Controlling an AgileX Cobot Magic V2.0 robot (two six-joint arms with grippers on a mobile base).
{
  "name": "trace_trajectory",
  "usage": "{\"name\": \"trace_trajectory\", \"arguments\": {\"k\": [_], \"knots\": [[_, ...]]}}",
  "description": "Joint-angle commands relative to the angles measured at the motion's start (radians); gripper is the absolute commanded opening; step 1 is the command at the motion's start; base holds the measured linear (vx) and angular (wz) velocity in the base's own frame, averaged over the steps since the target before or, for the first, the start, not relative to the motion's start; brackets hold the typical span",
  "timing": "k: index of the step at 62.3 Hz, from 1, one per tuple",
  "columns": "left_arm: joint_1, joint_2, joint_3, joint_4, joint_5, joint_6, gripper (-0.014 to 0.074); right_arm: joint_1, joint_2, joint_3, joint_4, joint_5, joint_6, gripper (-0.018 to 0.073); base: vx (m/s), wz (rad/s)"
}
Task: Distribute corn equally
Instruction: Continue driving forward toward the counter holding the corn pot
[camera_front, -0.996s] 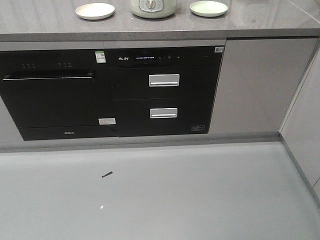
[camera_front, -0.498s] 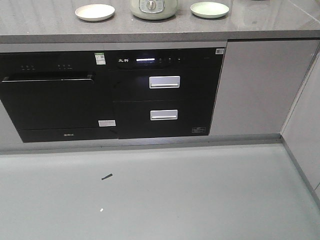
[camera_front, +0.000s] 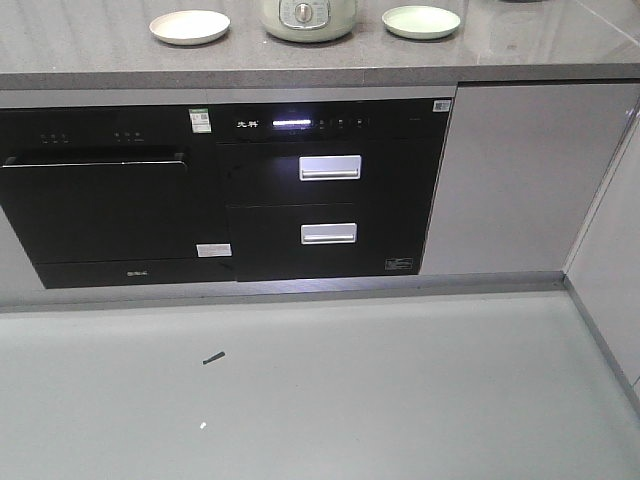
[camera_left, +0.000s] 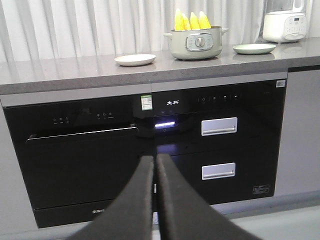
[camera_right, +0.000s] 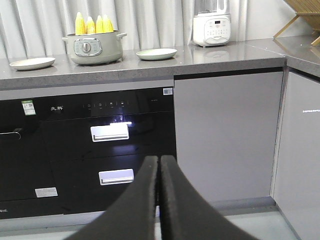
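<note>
Several yellow corn cobs (camera_left: 191, 20) (camera_right: 94, 24) stand upright in a pale green pot (camera_left: 196, 43) (camera_right: 92, 48) (camera_front: 308, 16) on the grey countertop. A white plate (camera_left: 135, 59) (camera_right: 32, 63) (camera_front: 189, 26) lies left of the pot. On the pot's right is a pale green plate (camera_left: 254, 48) (camera_right: 156, 53) (camera_front: 421, 21). My left gripper (camera_left: 155, 159) is shut and empty, low in front of the black appliances, far from the pot. My right gripper (camera_right: 159, 160) is also shut with nothing in it, well below the counter.
Black built-in appliances (camera_front: 220, 190) with two silver drawer handles (camera_front: 330, 167) fill the cabinet front under the counter (camera_front: 520, 45). A white blender (camera_right: 212, 22) stands at the right of the counter. Grey cabinets (camera_right: 225, 135) turn the corner on the right. Small debris (camera_front: 213, 357) lies on the floor.
The front view has shifted slightly: the cabinets sit a little lower in the frame and the appliance display has lit up. No object on the counter has moved.
</note>
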Motion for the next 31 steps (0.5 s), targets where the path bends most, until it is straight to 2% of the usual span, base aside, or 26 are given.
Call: {"name": "trace_trajectory", "arguments": {"k": [1, 31], "knots": [[-0.001, -0.017, 0.004, -0.002, -0.068, -0.013, -0.0006, 0.004, -0.006, 0.008, -0.010, -0.071, -0.007, -0.0001, 0.03, 0.00], [-0.001, -0.017, 0.004, -0.002, -0.068, -0.013, -0.0006, 0.004, -0.006, 0.008, -0.010, -0.071, -0.007, -0.0001, 0.04, 0.00]]}}
